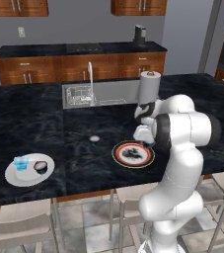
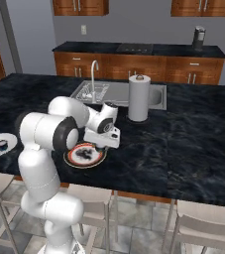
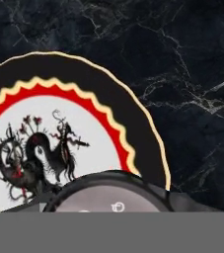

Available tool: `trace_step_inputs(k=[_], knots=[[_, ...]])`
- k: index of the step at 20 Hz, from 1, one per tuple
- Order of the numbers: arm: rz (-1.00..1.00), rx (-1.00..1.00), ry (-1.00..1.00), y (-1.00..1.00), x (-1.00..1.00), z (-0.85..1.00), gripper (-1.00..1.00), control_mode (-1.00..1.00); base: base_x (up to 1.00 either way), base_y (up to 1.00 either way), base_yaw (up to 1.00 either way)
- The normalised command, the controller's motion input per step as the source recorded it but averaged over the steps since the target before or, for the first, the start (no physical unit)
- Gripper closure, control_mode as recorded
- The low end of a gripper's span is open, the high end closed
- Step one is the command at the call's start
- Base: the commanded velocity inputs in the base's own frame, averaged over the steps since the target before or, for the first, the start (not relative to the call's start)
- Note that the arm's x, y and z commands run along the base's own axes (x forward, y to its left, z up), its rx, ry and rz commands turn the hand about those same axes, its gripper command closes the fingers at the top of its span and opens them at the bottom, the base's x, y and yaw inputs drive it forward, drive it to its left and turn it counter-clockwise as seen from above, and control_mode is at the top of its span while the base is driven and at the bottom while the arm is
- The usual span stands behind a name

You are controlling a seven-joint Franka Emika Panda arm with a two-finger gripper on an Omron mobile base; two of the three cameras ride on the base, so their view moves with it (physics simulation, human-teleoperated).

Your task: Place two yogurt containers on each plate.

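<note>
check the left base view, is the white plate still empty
No, the white plate already carries two yogurt containers: the light blue cup and a dark cup with a pale top.

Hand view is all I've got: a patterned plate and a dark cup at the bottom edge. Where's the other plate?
Observer: The white plate lies on the same counter, far left in the left base view, near the front edge.
Operator: Anything on it?
Observer: Two cups: a light blue cup and a dark round cup.
Operator: Any cup off the plates?
Observer: One loose cup stands on bare counter between the plates, nearer the patterned plate.
</note>
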Motion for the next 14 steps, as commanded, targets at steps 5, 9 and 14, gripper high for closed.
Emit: trace_step_inputs(k=[5, 9, 14], knots=[[-0.21, -0.04, 0.01, 0.3, 0.26, -0.13, 1.0, -1.0, 0.0, 0.0, 0.0], [-0.18, -0.01, 0.11, 0.32, 0.08, -0.06, -1.0, -1.0, 0.0, 0.0, 0.0], [-0.15, -0.01, 0.05, 0.1, 0.01, 0.02, -1.0, -1.0, 0.0, 0.0, 0.0]])
